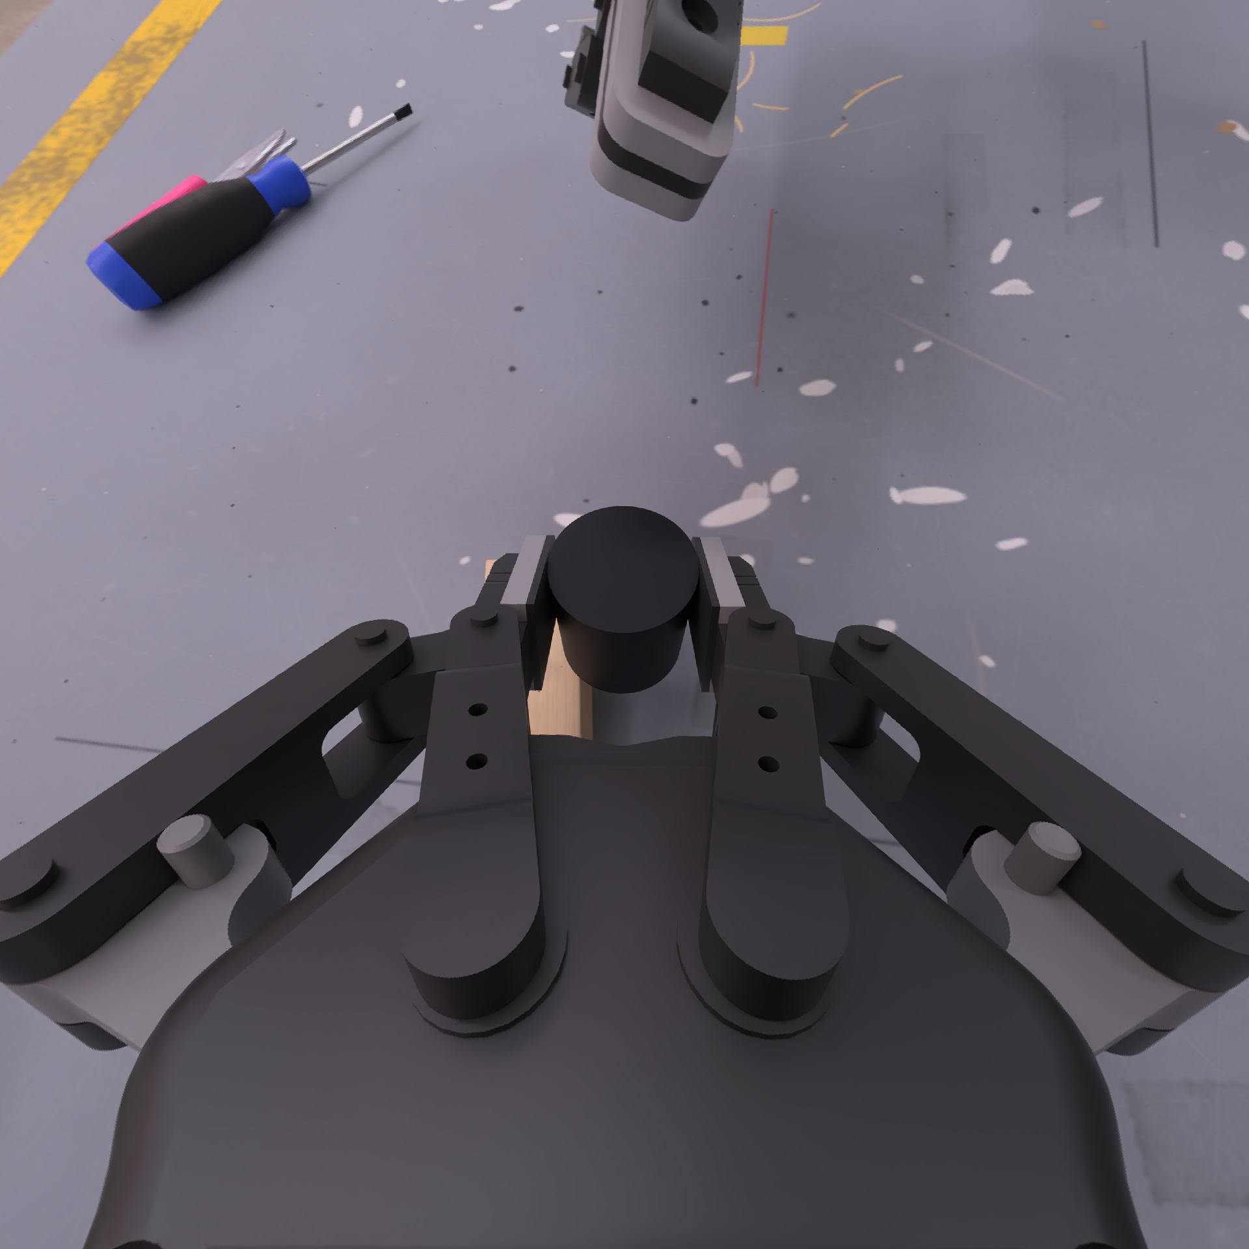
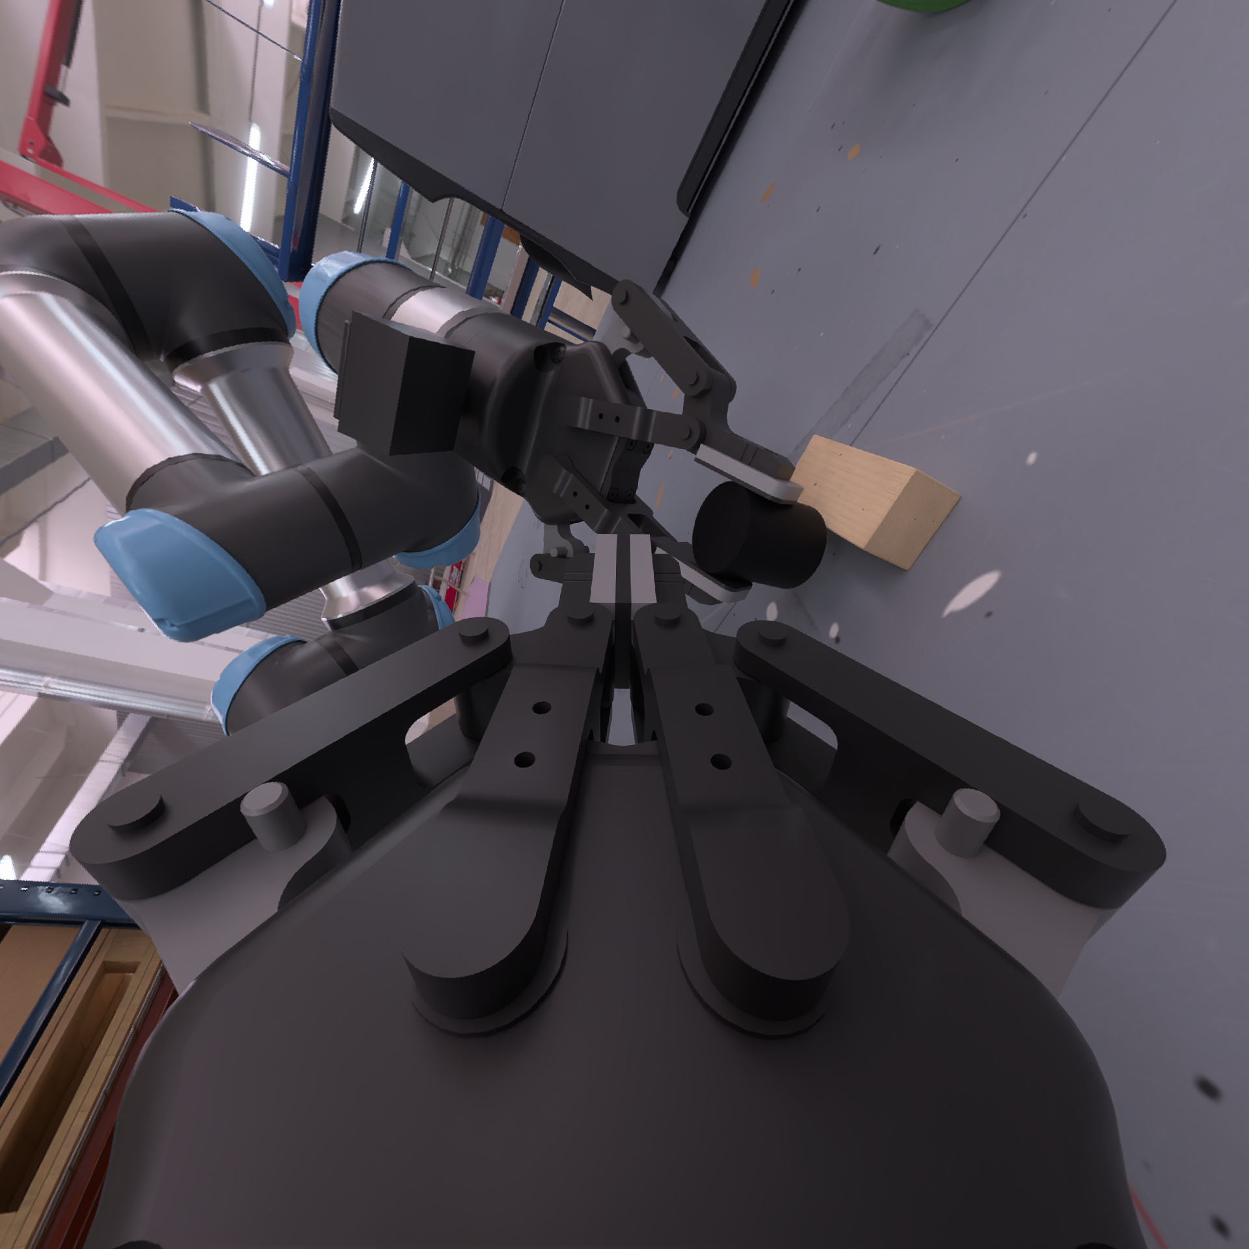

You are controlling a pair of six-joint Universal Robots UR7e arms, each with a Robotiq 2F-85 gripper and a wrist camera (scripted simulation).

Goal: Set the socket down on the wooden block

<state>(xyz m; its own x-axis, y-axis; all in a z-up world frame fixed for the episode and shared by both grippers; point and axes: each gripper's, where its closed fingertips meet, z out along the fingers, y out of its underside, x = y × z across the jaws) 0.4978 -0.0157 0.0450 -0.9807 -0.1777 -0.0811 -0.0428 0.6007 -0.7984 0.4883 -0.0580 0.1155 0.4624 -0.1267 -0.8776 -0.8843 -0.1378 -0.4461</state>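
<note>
My left gripper [image 1: 622, 551] is shut on the socket [image 1: 620, 595], a short black cylinder held across its sides between the pads. The wooden block [image 1: 557, 696] is a pale block on the grey table, showing just below and left of the socket. In the right wrist view the left gripper [image 2: 757, 541] holds the socket [image 2: 750, 544] close beside the wooden block [image 2: 872, 500]; I cannot tell if they touch. My right gripper [image 2: 623, 568] is shut and empty, hanging a short way off from them.
A screwdriver with a black and blue handle [image 1: 196, 236] lies at the far left of the table, a pink-handled tool [image 1: 169, 199] behind it. A yellow stripe [image 1: 88, 128] runs along the left edge. Part of the right arm's end [image 1: 662, 101] hangs at the top.
</note>
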